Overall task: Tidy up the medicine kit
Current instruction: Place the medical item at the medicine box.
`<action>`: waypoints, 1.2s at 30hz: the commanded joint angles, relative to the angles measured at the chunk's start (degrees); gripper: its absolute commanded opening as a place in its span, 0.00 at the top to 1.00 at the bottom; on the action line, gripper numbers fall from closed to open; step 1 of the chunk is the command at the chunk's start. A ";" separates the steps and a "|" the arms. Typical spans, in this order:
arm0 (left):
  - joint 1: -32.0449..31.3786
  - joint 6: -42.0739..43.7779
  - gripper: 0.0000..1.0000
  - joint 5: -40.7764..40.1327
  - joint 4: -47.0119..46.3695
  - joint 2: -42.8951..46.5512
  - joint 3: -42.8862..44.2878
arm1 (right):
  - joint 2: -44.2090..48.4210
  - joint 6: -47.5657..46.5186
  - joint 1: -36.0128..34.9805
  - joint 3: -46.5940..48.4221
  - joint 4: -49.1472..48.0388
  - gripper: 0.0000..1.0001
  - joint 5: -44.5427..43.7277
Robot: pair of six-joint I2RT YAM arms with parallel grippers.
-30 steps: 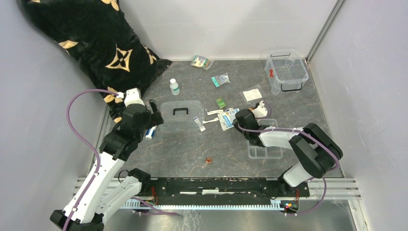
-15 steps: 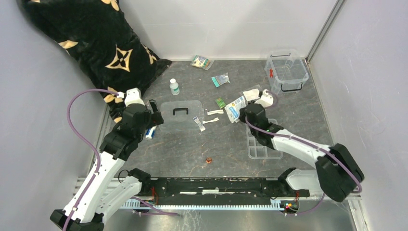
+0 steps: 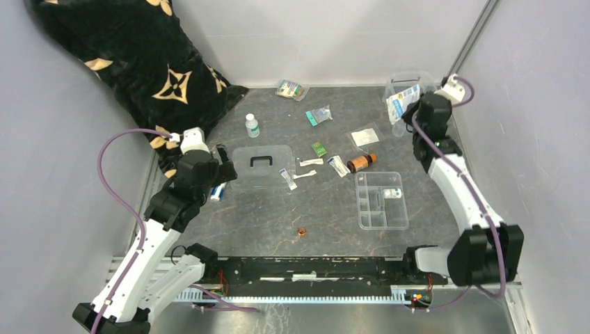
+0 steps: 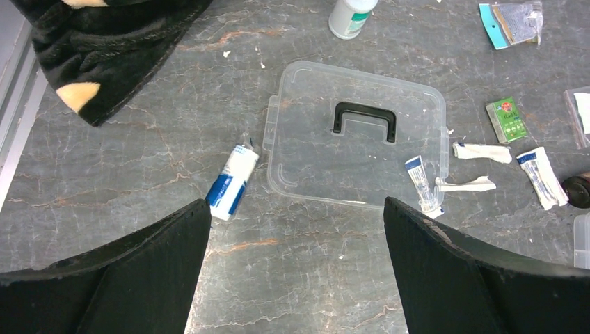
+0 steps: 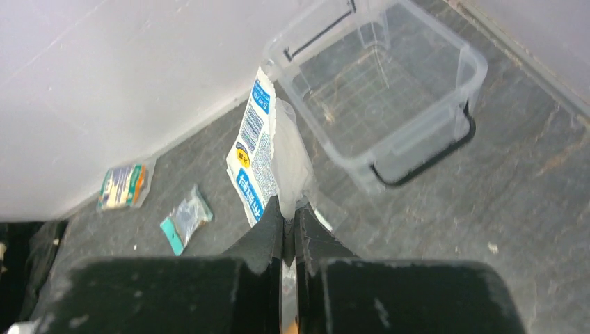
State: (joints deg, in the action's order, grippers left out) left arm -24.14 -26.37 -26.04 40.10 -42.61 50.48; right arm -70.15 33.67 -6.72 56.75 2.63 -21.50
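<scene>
The black blanket with gold motifs (image 3: 125,62) fills the far left corner; the medicine kit (image 5: 424,132) stands open in the far right corner, and from the right wrist view it looks empty; its flat clear lid (image 4: 358,136) with the black handle lies well apart from it, left of centre; the shallow divided tray (image 3: 380,200) sits near and to the right, with one small item in a compartment; the left gripper (image 4: 296,209) hangs with its jaws wide apart to the left of the lid, holding nothing; the right gripper (image 5: 289,216) is clamped on the lower edge of a white and blue packet (image 5: 256,149), held upright at the left edge of the kit, not yet inside; a brown bottle (image 3: 361,162) lies just beyond the tray; a white bottle (image 3: 252,125) stands beyond the lid; a blue and white tube (image 4: 232,182) lies just left of the lid; a green sachet (image 3: 319,148), several small packets and a tiny orange object (image 3: 302,231) are scattered over the middle. By my reading the job is barely started: this packet looks to be the first item for the kit, and nearly all supplies, and the lid, remain to be dealt with.
</scene>
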 commanded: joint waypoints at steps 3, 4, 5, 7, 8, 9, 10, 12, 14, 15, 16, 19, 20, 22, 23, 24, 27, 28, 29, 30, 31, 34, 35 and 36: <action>-0.16 1.94 0.00 1.08 -2.39 0.20 -0.21 | -12.79 -2.54 7.28 14.46 3.63 0.98 9.91; -0.18 1.94 0.00 1.00 -2.39 0.14 -0.21 | -15.32 -2.66 8.71 17.24 4.30 0.98 10.61; -0.14 1.94 0.00 1.00 -2.39 0.04 -0.21 | -17.09 -2.91 9.35 19.60 4.71 0.97 10.76; -0.16 1.94 0.00 0.91 -2.39 -0.14 -0.21 | -20.95 -3.14 10.72 22.99 5.17 0.97 10.77; -0.19 1.94 0.00 0.84 -2.31 -0.22 -0.18 | -22.84 -3.24 11.20 24.31 5.09 0.97 10.96; -0.19 1.94 0.00 0.77 -2.30 -0.27 -0.20 | -24.77 -3.34 11.80 26.12 5.10 0.97 11.49; -0.20 1.94 0.00 0.73 -2.18 -0.37 -0.20 | -26.41 -3.41 12.17 27.62 5.25 0.97 11.91; -0.20 1.85 0.00 0.57 -2.30 -0.48 -0.21 | -29.93 -3.82 12.66 31.29 6.06 0.97 12.22; -0.12 1.85 0.00 0.47 -2.26 -0.74 -0.21 | -32.46 -3.92 13.08 34.11 6.47 0.96 11.16; -0.18 1.85 0.00 0.39 -2.18 -0.91 -0.12 | -33.39 -3.61 13.44 34.67 5.85 0.96 10.75; -0.17 1.85 0.00 0.38 -2.12 -1.02 -0.12 | -34.17 -3.14 13.65 35.09 5.30 0.96 10.47; -0.12 1.85 0.00 0.17 -2.06 -1.29 -0.12 | -37.81 -1.82 14.61 37.52 5.45 0.96 10.30; -0.17 1.85 0.00 0.12 -2.08 -1.33 -0.05 | -39.02 -1.64 14.79 38.94 5.73 0.95 11.08; -0.16 1.85 0.00 0.04 -2.00 -1.42 -0.03 | -42.04 -1.63 14.90 42.39 7.47 0.88 12.71; -0.16 1.85 0.00 -0.05 -2.03 -1.42 -0.03 | -43.58 -1.89 14.89 44.37 8.76 0.82 13.90; -0.13 1.85 0.00 -0.13 -2.00 -1.42 -0.03 | -44.63 -2.00 14.89 45.83 9.99 0.77 14.68; -0.21 1.75 0.00 -0.41 -1.82 -1.38 -0.03 | -43.77 -2.54 14.89 46.16 11.38 0.60 14.81; -0.19 1.70 0.00 -0.42 -1.75 -1.30 0.00 | -42.76 -2.70 14.97 45.33 11.25 0.53 14.34; -0.15 1.68 0.00 -0.45 -1.82 -1.21 -0.03 | -41.26 -2.95 15.05 44.27 11.25 0.48 13.90; -0.13 1.72 0.00 -0.42 -1.85 -1.17 0.04 | -39.70 -2.99 15.30 43.01 11.12 0.44 13.68; -0.18 1.68 0.00 -0.41 -1.85 -1.16 -0.02 | -37.79 -3.16 15.50 41.67 11.09 0.43 13.67; -0.20 1.67 0.00 -0.33 -1.86 -1.15 0.01 | -31.10 -3.90 15.93 35.29 10.30 0.41 14.13; -0.15 1.67 0.00 -0.25 -1.86 -1.22 -0.02 | -28.35 -4.11 15.92 32.98 9.98 0.41 14.31; -0.16 1.65 0.00 -0.19 -1.84 -1.27 -0.03 | -26.06 -4.36 15.90 30.07 9.68 0.40 15.24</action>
State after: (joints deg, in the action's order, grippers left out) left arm -24.14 -26.35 -25.36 40.12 -43.99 50.48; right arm -108.07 30.96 8.51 93.25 14.50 -7.51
